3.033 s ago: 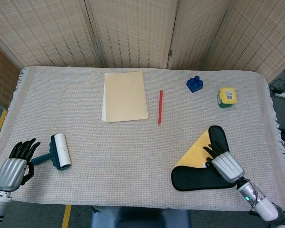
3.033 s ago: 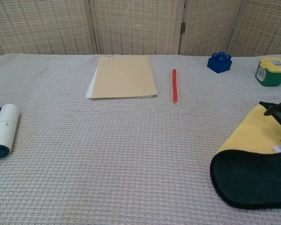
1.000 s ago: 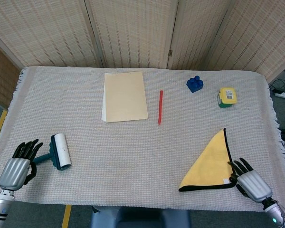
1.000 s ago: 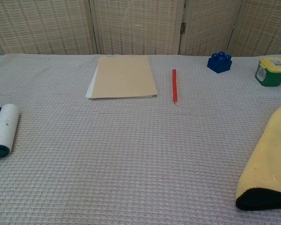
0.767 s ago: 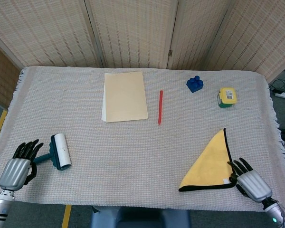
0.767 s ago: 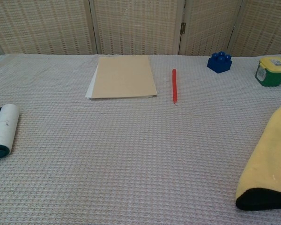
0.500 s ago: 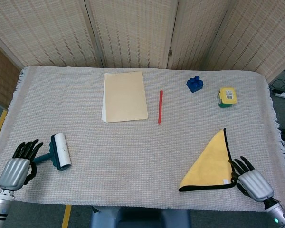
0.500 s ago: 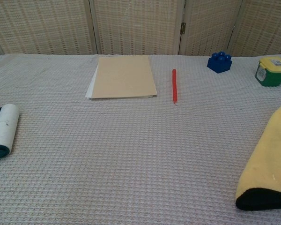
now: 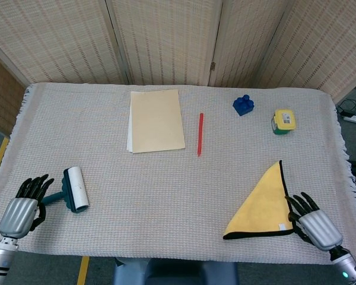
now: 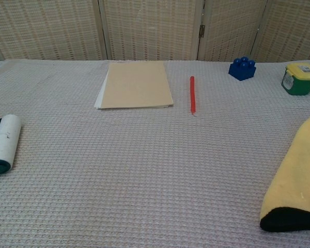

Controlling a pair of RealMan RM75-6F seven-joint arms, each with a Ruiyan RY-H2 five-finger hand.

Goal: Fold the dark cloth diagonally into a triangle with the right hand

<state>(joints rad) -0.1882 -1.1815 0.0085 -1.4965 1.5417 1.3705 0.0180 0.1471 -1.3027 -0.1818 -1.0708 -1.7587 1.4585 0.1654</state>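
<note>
The cloth (image 9: 262, 205) lies folded into a triangle near the table's front right, yellow side up with a dark edge along its right and front sides. In the chest view the cloth (image 10: 297, 175) shows at the right border, its dark underside peeking out at the front. My right hand (image 9: 312, 224) rests just right of the cloth's front right corner, fingers spread, holding nothing. My left hand (image 9: 22, 205) sits at the front left with fingers apart, empty. Neither hand shows in the chest view.
A lint roller (image 9: 75, 189) lies beside the left hand. A tan folder (image 9: 156, 120) and a red pen (image 9: 200, 134) lie at the back middle. A blue block (image 9: 243, 105) and a yellow-lidded green jar (image 9: 283, 121) stand at the back right.
Three seconds ago the right hand was on the cloth with its dark side curled over. Now the cloth lies flat as a triangle and the hand has drawn back to its right.
</note>
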